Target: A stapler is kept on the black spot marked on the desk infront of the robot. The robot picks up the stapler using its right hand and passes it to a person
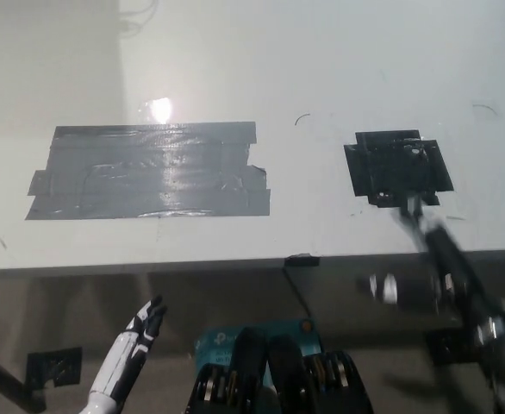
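The black tape spot (pixel 399 168) on the white desk (pixel 321 69) is bare, and no stapler shows anywhere in the head view. My black right hand (pixel 442 254) is motion-blurred below that spot, at the desk's front edge. Its fingers (pixel 413 211) point up toward the spot and its thumb sticks out to the left; it is open and holds nothing. My white left hand (pixel 132 341) rests low at the lower left, below the desk edge, with its fingers straight and close together.
A wide patch of grey tape (pixel 149 171) covers the desk's left half. A small black tab (pixel 302 260) sits on the front edge. Black tape squares (pixel 52 364) mark the floor under the desk. No person is in view.
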